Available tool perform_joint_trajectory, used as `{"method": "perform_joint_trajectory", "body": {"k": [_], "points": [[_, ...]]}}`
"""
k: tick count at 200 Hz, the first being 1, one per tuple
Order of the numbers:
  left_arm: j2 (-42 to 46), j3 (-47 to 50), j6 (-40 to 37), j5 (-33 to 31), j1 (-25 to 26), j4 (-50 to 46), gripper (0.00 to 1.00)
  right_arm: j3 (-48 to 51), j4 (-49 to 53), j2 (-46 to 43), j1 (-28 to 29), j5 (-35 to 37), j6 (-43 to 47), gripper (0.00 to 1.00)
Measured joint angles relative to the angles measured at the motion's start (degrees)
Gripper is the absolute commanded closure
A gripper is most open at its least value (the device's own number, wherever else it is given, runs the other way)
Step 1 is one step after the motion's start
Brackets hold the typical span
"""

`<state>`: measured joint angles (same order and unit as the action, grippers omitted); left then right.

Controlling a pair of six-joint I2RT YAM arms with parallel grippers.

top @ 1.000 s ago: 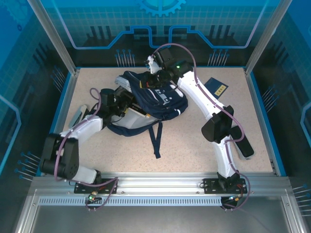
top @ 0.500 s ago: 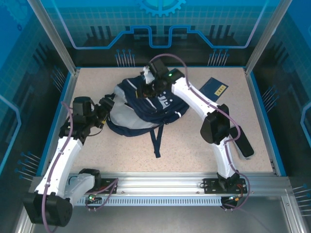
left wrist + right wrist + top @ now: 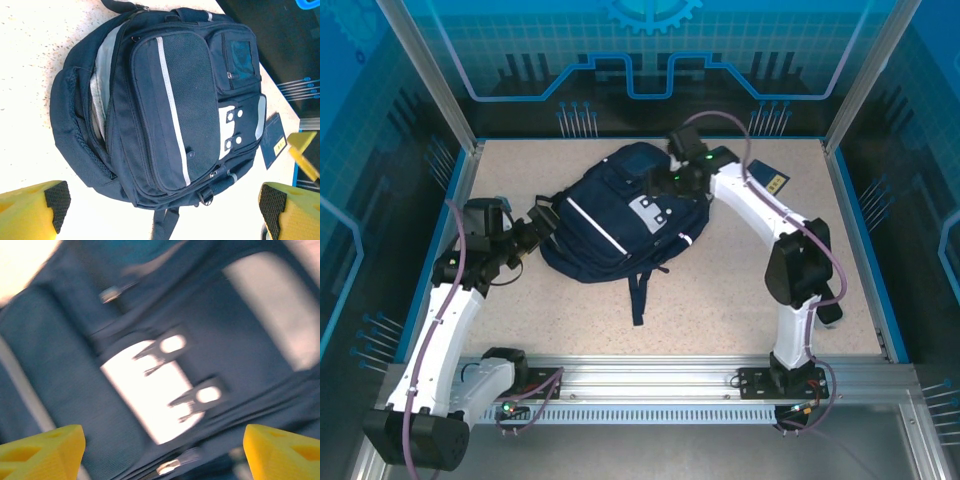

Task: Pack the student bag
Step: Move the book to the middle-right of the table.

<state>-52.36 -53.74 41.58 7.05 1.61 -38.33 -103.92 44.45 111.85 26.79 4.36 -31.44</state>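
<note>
The student bag point(image 3: 620, 215), navy with a thin white stripe and white patches, lies flat on its back in the middle of the table. In the left wrist view the student bag point(image 3: 165, 100) shows a gap along one side with grey lining inside. My left gripper point(image 3: 542, 222) is open just left of the bag, apart from it; its jaws point(image 3: 165, 202) stand wide with nothing in them. My right gripper point(image 3: 680, 180) hovers open over the bag's top right. The blurred right wrist view has the white patch point(image 3: 150, 390) below the open right gripper point(image 3: 160, 450).
A dark blue booklet point(image 3: 767, 180) with a yellow label lies on the table point(image 3: 720, 290) right of the bag, beside the right arm; it is also in the left wrist view point(image 3: 274, 140). A dark strap point(image 3: 638, 295) trails toward the near edge. Walls enclose the table.
The right gripper has opened, let go of the bag and shifted right. The bag has dropped flat and closed over. The left arm has pulled back to the left, opening wider.
</note>
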Motion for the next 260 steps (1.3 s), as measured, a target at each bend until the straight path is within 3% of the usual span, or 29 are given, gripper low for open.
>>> {"method": "perform_joint_trajectory", "body": {"k": [34, 68, 141, 159, 174, 206, 260], "points": [[-0.50, -0.13, -1.40, 1.18, 0.00, 0.00, 0.01, 1.36, 0.09, 2.75, -10.23, 4.74, 0.37, 0.23], [-0.85, -0.11, -1.68, 1.84, 0.00, 0.02, 0.01, -0.50, 0.81, 8.90, -16.92, 6.19, 1.05, 0.23], [-2.14, -0.13, -1.68, 3.17, 0.00, 0.07, 0.01, -14.14, 4.87, 24.17, -24.65, 1.05, 1.68, 0.23], [-2.19, -0.13, -1.68, 3.32, 0.00, 0.11, 0.01, -14.82, 5.51, 25.79, -25.57, -0.81, 1.64, 0.31], [-2.21, -0.13, -1.44, 3.30, 0.00, 0.15, 0.01, -14.75, 5.57, 25.73, -26.10, -2.34, 1.44, 0.32], [-2.19, 0.76, 0.94, 4.92, 0.00, 2.93, 0.01, -8.55, 2.25, 22.58, -26.47, -4.13, 0.37, 0.32], [-3.72, 2.51, 2.45, 7.50, 1.51, 4.46, 0.01, 13.07, -3.19, 9.31, -26.23, -10.54, -2.84, 0.32]]}}
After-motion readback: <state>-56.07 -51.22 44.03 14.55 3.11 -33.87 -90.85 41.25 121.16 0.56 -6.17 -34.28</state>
